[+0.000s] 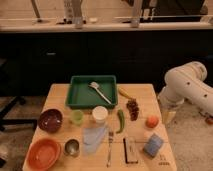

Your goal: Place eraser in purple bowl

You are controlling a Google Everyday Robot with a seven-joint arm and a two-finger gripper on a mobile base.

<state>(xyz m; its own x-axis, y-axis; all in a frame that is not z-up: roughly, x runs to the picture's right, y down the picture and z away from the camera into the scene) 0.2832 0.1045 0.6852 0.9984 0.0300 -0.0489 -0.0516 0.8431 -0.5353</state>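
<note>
Locating eraser [130, 149]: lower centre-right of frame, flat on the table [57, 97], between fork [109, 145] and blue-grey block [153, 144].
Gripper [169, 116]: right of frame, at the table's right edge, below the white arm [187, 85]; state cannot be told.
Eraser versus gripper: apart; eraser lies lower and to the left.
Purple bowl [50, 120]: left of frame, above orange bowl [44, 152], well apart from eraser.

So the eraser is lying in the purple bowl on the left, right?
No, the eraser lies on the table near its front edge, beside the fork. The purple bowl is on the left, as the camera view shows. The gripper hangs by the table's right edge.
</note>
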